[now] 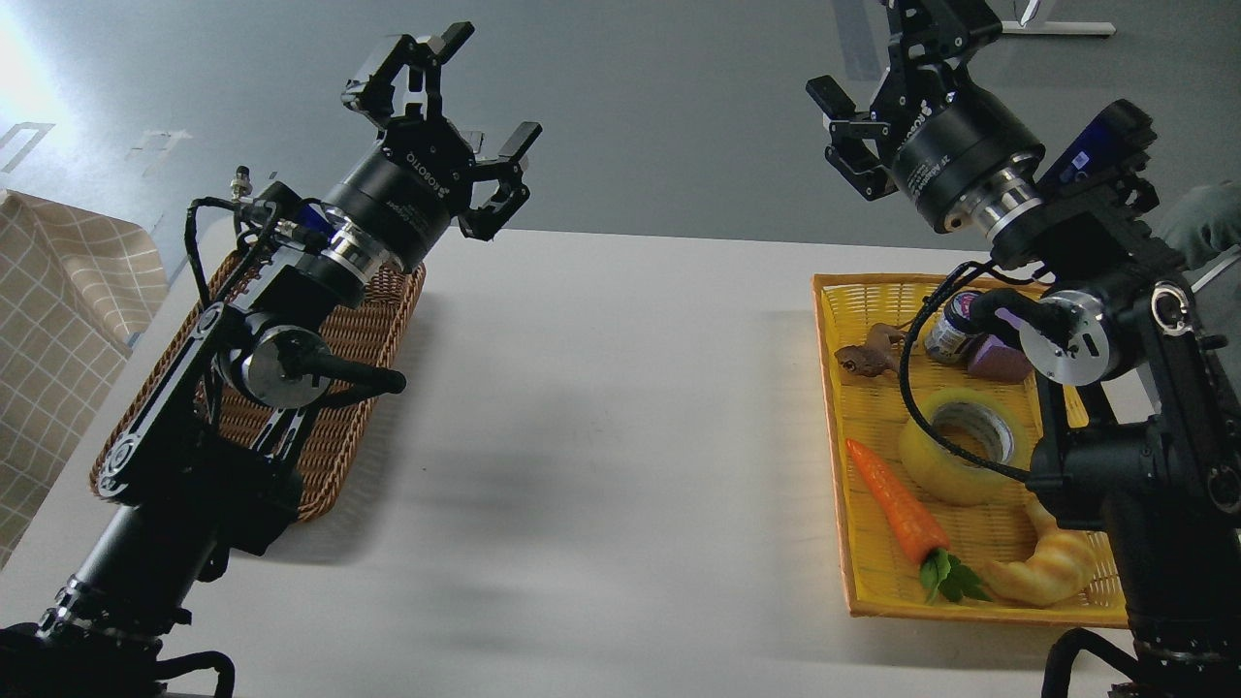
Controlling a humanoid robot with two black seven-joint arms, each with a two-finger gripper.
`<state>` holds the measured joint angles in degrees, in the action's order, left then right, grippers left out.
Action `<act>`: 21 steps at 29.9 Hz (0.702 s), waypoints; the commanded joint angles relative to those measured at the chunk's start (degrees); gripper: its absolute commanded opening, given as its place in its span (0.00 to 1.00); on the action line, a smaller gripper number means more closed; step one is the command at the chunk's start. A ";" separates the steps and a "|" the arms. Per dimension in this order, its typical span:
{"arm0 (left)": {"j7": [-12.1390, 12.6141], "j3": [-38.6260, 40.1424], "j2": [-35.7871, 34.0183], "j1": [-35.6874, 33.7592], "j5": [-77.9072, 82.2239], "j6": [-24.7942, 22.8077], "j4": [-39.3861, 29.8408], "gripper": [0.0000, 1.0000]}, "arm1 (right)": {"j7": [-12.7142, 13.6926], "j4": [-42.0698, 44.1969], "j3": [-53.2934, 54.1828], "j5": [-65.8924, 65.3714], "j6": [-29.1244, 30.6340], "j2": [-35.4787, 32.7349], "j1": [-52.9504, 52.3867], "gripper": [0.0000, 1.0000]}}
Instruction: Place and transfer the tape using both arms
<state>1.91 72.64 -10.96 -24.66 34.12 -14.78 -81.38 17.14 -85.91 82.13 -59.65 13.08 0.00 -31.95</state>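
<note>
Yellow tape is lying flat in the yellow tray on the right, core hole facing up and a bit toward the camera, so its axis runs near vertical. Carrot just left of it, croissant in front. Nothing's been picked yet, I'd say. Right gripper hangs high with fingers spread, holding nothing; same for the left gripper above the brown wicker basket. Next up is probably the right arm dropping down to pinch the roll's wall.
</note>
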 commanded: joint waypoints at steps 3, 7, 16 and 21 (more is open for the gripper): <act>0.03 -0.13 0.67 0.40 0.07 0.10 -0.53 0.98 | 0.00 0.04 -0.13 0.06 0.37 0.00 0.49 1.00; 0.03 -0.13 -0.11 0.58 -0.02 0.10 -0.44 0.98 | 0.00 0.22 -0.04 0.06 0.37 0.00 0.14 1.00; -0.59 0.66 0.06 0.41 -0.02 0.01 -0.18 0.98 | 0.00 -0.22 -0.04 0.06 1.42 0.00 0.49 1.00; -0.68 0.57 0.06 0.58 -0.02 -0.16 -0.09 0.98 | -0.44 -0.48 0.13 0.06 3.79 0.00 0.58 1.00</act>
<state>1.33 73.26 -10.91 -24.18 34.10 -14.81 -81.55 17.01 -86.25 82.09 -59.59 15.70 0.00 -31.40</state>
